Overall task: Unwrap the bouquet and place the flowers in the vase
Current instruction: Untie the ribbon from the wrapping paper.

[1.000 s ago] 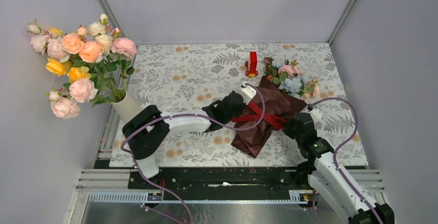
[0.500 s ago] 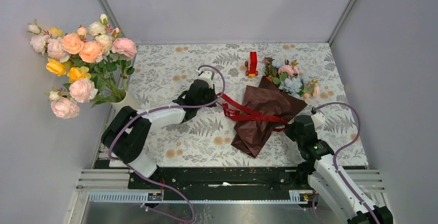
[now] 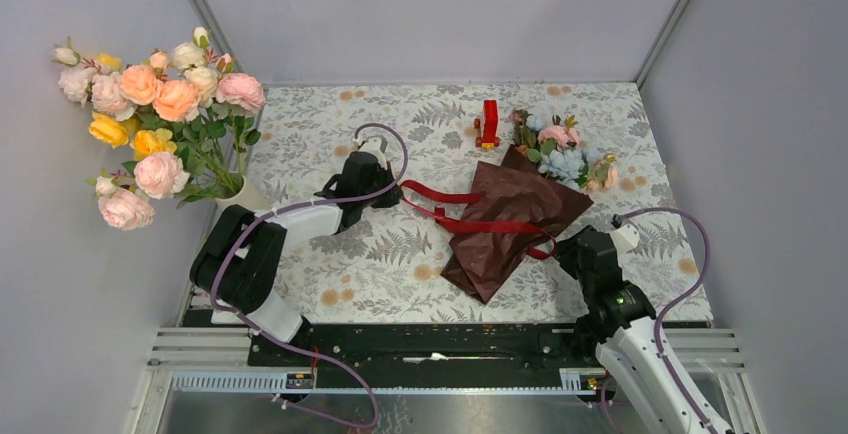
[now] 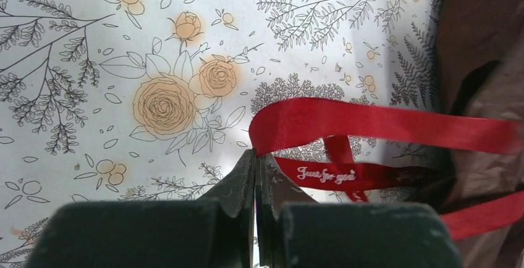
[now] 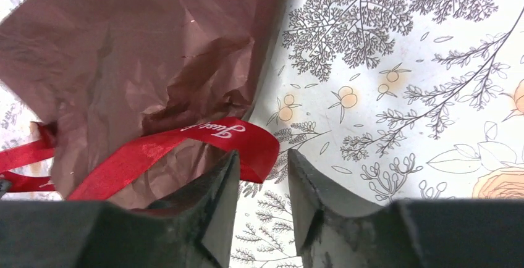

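Bouquet (image 3: 515, 219) is losing its tie! Left gripper (image 4: 255, 157) is clamped shut on the red ribbon (image 4: 371, 123), drawn out toward nine o'clock of the dark paper (image 5: 142, 52). Right gripper (image 5: 262, 157) stands with jaws parted at four o'clock, a ribbon loop just at its tips (not gripped, I'd say). Paper not yet opened, flowers (image 3: 562, 154) peek out at one o'clock, and the vase (image 3: 243, 197), far off at nine, has none of them yet.

One wrapped bouquet (image 3: 520, 209) is being counted, with one red ribbon (image 3: 470, 224) being trailed from it. One white vase (image 3: 243, 197), one large rose bunch (image 3: 150, 124) and one small red object (image 3: 489, 124) are being shown. Two grippers are being seen: the left gripper (image 3: 392, 194) and the right gripper (image 3: 560, 245).
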Controlling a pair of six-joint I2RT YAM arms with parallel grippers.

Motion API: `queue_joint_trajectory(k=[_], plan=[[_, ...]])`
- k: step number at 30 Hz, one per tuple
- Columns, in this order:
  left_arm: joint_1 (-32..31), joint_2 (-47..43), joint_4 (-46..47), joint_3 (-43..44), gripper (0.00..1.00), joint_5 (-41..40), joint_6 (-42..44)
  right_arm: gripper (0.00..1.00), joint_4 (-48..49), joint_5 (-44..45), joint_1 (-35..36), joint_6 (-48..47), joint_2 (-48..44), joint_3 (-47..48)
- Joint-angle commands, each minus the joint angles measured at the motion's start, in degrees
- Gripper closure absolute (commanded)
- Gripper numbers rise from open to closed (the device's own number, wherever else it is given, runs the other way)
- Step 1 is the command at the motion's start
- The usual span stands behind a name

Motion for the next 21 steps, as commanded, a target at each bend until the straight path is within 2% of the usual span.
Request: queue_joint_trajectory(k=[1,4,6,10,12,16,21], plan=[[0.6,0.0,3.0,0.3,1.00,4.7,0.4,0.48,-2.0,-0.9,-0.4,-6.5,-2.7,5.1],[0.7,0.8,2.9,0.7,1.00,6.5,0.7,0.32,-2.2,-3.6,-0.4,-11.6,-3.0,8.9],[0.9,0.9,2.5,1.1,1.00,7.9,0.8,0.27,-1.5,-8.1,-0.4,-16.1,-0.3,12.0],[0.9,1.0,2.2,1.0,1.00,8.5,1.2,0.27,1.9,-21.8,0.2,-24.0,10.1,17.9],[0.9,1.6,1.5,1.4,1.00,9.1,1.5,0.28,3.8,-25.3,2.5,-26.4,16.6,20.9],[1.2,2.7,1.5,1.6,1.00,11.0,1.6,0.28,5.2,-18.8,16.4,-31.7,27.0,28.0],[1.4,3.1,1.7,1.9,1.00,12.1,1.1,0.28,6.9,-13.5,28.9,-38.2,41.4,36.3]])
